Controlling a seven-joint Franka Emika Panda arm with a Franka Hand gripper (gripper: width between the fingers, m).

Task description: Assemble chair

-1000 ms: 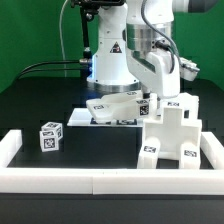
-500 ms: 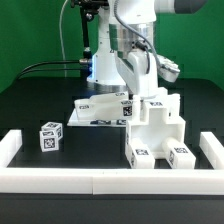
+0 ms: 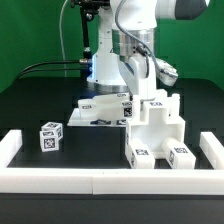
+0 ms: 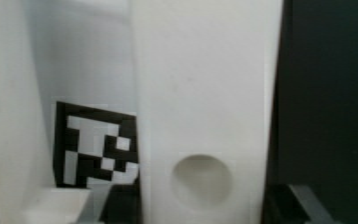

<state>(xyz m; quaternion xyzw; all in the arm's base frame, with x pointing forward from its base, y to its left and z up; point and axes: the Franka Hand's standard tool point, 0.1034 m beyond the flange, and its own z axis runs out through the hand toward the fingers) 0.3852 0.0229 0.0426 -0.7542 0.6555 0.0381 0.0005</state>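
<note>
Your Panda arm (image 3: 150,15): glossy white shells, grey metal, black wiring
It's all rounded white casings with a silvery-grey ring (image 3: 131,45) low down near the wrist. The white base column (image 3: 105,62) has a blue glow on its side, thin black cables (image 3: 72,30) hang and loop behind it, and your gripper (image 3: 132,95) ends in dark fingers (image 4: 311,200).

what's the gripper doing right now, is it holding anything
gripper: closed on a tagged white chair piece, next to the part-built chair
</note>
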